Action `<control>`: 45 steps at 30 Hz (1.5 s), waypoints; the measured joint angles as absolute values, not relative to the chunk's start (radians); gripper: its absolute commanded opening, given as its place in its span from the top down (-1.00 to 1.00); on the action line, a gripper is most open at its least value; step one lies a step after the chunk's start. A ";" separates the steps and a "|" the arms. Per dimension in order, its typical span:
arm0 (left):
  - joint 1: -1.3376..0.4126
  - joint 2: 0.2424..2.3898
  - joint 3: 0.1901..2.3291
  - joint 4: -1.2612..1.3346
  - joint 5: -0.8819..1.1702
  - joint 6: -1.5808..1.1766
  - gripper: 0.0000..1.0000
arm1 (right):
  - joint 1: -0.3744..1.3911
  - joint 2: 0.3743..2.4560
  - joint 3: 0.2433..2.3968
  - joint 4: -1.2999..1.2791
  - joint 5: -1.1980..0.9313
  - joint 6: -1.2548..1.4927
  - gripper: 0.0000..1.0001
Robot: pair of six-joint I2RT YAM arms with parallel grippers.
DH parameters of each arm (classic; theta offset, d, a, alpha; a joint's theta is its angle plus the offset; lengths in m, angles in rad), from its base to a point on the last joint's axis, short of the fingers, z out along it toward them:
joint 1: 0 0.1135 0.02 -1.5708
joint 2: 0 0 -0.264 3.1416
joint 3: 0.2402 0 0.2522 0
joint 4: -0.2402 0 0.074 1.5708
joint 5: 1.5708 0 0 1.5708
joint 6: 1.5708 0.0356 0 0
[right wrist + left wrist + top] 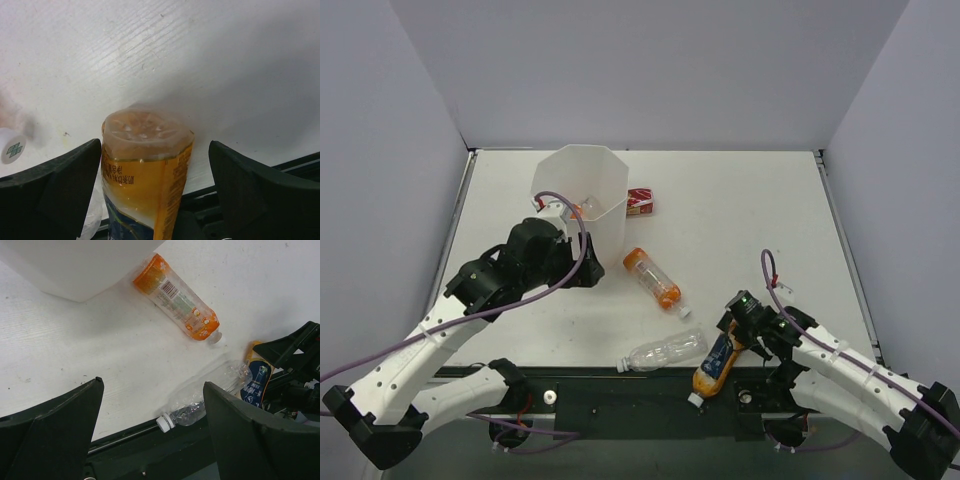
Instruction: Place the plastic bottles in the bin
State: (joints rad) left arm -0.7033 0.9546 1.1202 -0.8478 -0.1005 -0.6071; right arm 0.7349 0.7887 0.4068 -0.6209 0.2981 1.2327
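Three bottles lying out: orange-wrapped [650,277], clear [668,350], blue-labelled [717,366]. One bin [607,222]. One red box [641,202].

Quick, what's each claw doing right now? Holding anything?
Left gripper: open, holding nothing.
Right gripper: open, jaws either side of the blue-labelled bottle, with a gap showing on one side, not clamped.

The bin [610,190] is white, the box [640,201] red; the labelled bottle [718,365] is orange and dark blue, the empty bottle [665,351] clear, white-capped
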 measured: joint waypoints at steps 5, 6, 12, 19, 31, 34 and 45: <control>-0.704 0.977 1.113 -0.827 -0.100 -0.606 -0.83 | 0.735 0.812 0.394 -0.580 0.284 1.240 -0.18; -0.704 0.980 1.113 -0.825 -0.100 -0.606 -0.83 | 0.735 0.812 0.394 -0.575 0.283 1.239 0.02; -0.704 0.986 1.113 -0.820 -0.112 -0.605 -0.83 | 0.735 0.805 0.396 -0.582 0.293 1.245 0.15; -0.704 0.986 1.113 -0.820 -0.132 -0.595 -0.83 | 0.735 0.761 0.628 -0.799 0.418 1.178 0.17; -0.704 0.955 1.197 -0.876 -0.226 -0.600 -0.84 | 0.686 0.880 1.304 -0.847 0.754 0.836 0.17; -0.704 0.931 1.234 -0.912 -0.258 -0.606 -0.86 | 0.600 0.968 1.398 -0.715 0.699 0.759 0.17; -0.704 0.833 1.261 -1.057 -0.381 -0.678 -0.89 | 0.571 1.498 1.921 -0.294 0.410 0.674 0.16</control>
State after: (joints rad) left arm -0.7040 0.8333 1.2613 -1.0569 -0.3809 -0.6785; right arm 0.5709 1.4982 1.9213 -0.2939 0.4099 0.6743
